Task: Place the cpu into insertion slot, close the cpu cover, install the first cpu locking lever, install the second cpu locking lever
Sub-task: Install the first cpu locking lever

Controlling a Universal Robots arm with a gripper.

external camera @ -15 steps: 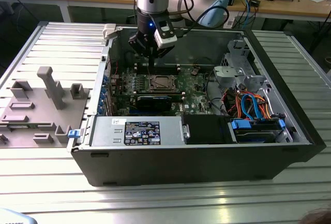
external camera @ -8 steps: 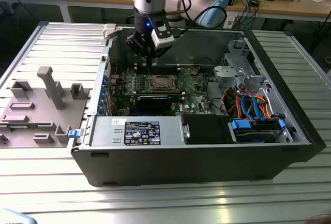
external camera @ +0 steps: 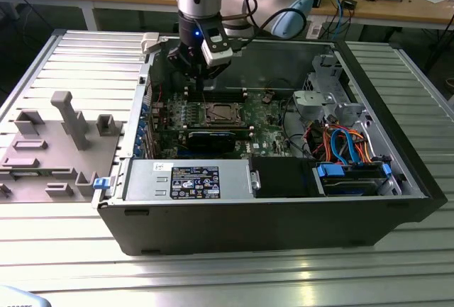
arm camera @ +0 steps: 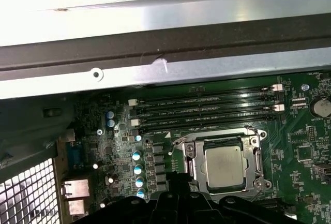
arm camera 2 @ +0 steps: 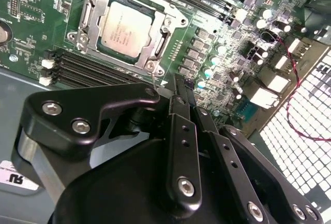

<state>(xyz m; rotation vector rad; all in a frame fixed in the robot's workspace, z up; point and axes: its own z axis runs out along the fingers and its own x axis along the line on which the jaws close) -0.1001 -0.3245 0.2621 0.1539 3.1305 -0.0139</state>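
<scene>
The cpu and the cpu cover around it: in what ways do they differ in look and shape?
The cpu is a solid square plate with a pale, matt grey top, while the cpu cover is a thin, shiny metal frame with a large square window. The cpu is smaller and shows through that window; the cpu cover reaches past it on every side. Both are square, lie flat on the green board and show in both wrist views.
</scene>
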